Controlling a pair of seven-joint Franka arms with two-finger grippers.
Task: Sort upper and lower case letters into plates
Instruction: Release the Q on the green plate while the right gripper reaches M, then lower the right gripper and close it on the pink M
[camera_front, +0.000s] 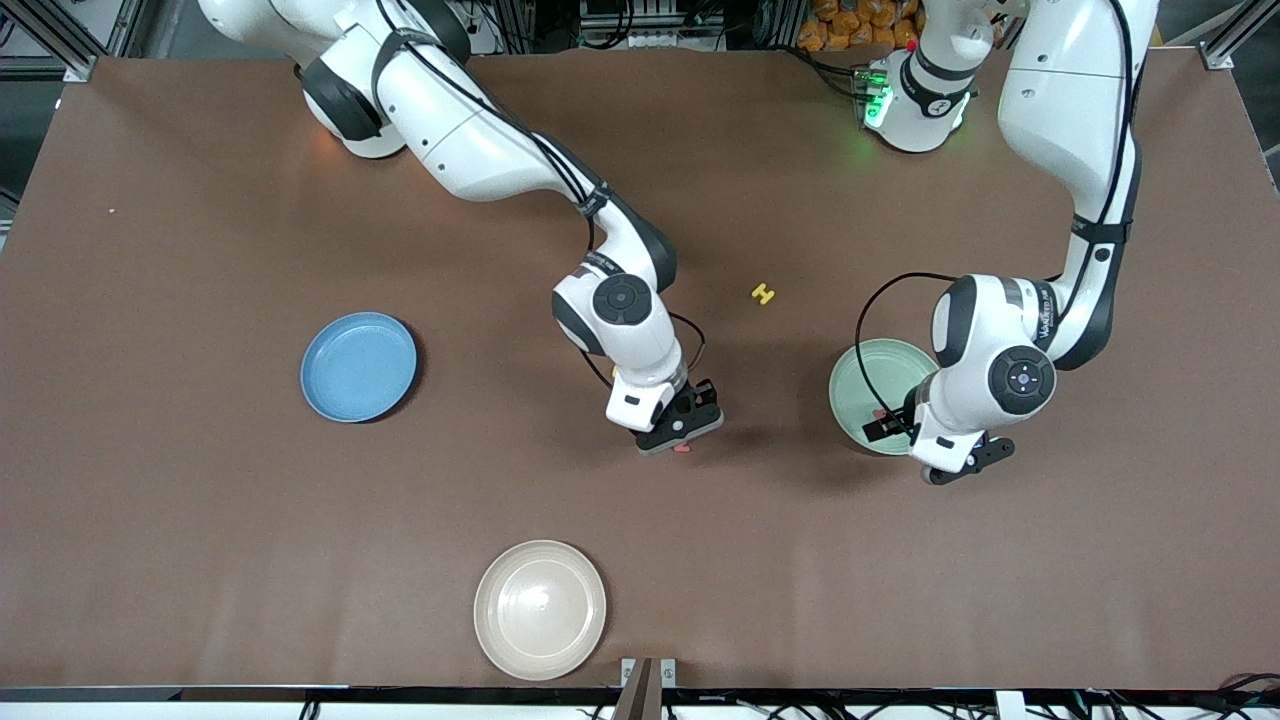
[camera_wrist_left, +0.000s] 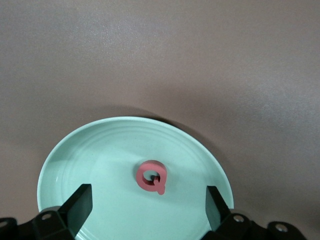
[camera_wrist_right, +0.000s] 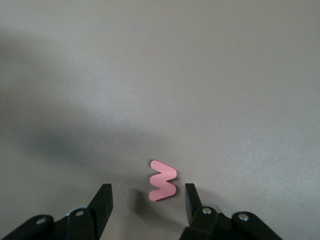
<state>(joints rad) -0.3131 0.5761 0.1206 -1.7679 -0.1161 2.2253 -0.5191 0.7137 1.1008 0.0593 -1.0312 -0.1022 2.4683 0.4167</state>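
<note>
A pink foam "Q" (camera_wrist_left: 151, 176) lay between the left gripper's (camera_wrist_left: 148, 206) fingers; a pink "W" (camera_wrist_right: 163, 180) lay between the right gripper's (camera_wrist_right: 148, 202).

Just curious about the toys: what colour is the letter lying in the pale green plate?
Red-pink. The letter Q shows best in the left wrist view.

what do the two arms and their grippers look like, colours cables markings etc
Both arms are glossy white with dark grey joint bands and round dark caps at the wrist joints; black cables run along them, looping free near each wrist. The left gripper and right gripper are black, with squared black fingers. A green light glows on the left arm's base.
</note>
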